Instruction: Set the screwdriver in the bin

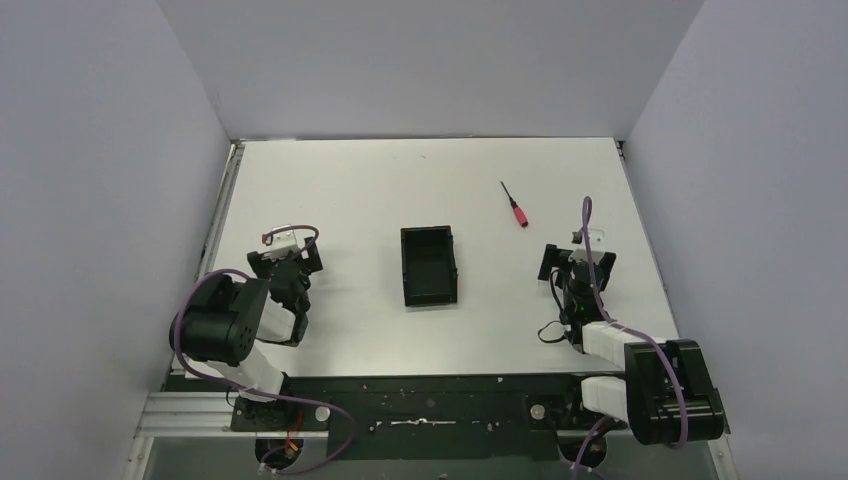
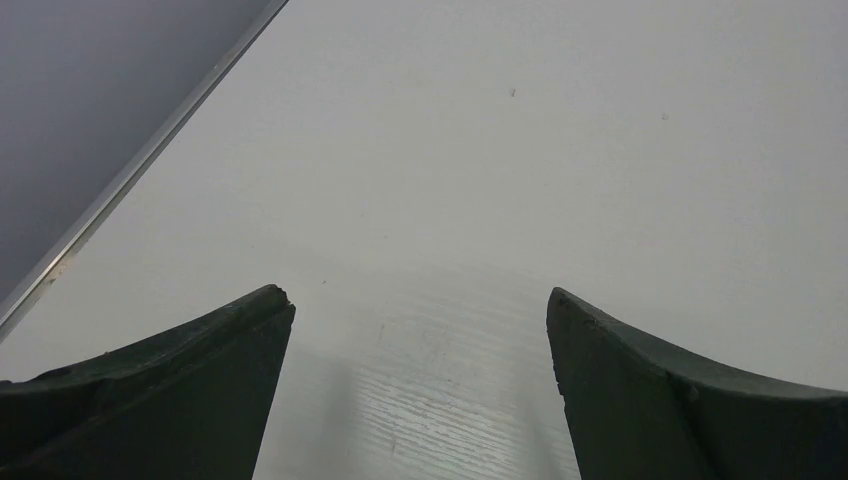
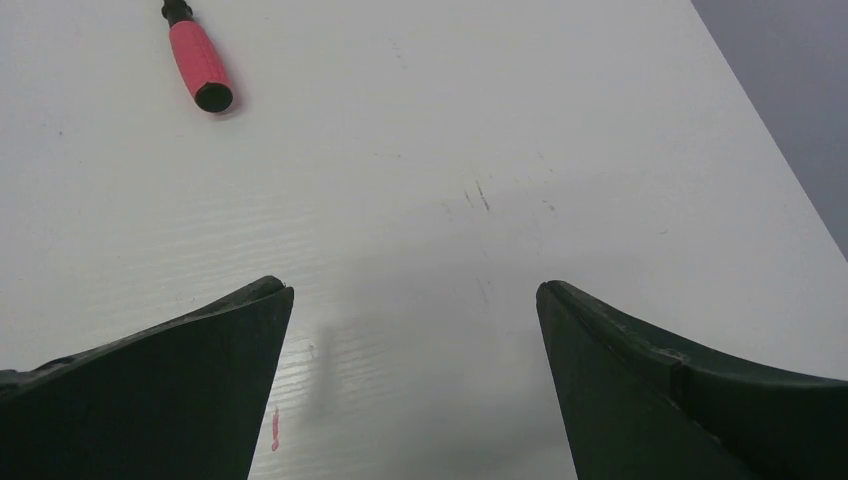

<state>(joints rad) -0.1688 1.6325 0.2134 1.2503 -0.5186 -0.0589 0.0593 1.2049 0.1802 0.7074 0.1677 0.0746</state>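
The screwdriver, red handle and thin dark shaft, lies flat on the white table at the back right, shaft pointing away. Its handle also shows in the right wrist view at the top left. The black open-topped bin stands empty at the table's middle. My right gripper is open and empty, near the table, to the right of and nearer than the screwdriver. My left gripper is open and empty at the left side, well left of the bin. In both wrist views the fingers stand wide apart over bare table.
Grey walls close in the table on the left, back and right. A metal rail runs along the table's left edge. A black base strip with cables lies at the near edge.
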